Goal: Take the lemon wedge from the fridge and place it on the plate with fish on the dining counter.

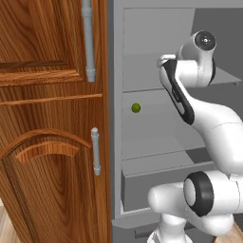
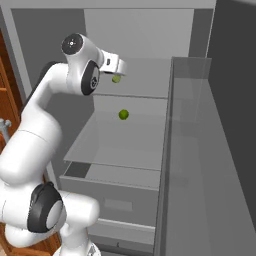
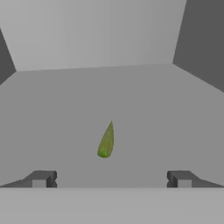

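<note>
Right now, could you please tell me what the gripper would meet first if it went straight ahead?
Most likely the lemon wedge, lying on the fridge shelf centred ahead of the open gripper; depth is hard to judge.

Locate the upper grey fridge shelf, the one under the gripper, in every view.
Left base view: the upper grey shelf sits centre, above the round green ball, beside the arm.
Right base view: upper centre, bearing the tiny yellowish-green lemon wedge.
Hand view: the wide grey floor under the wedge.
Shared landmark: the fridge's pale grey back wall behind it.
</note>
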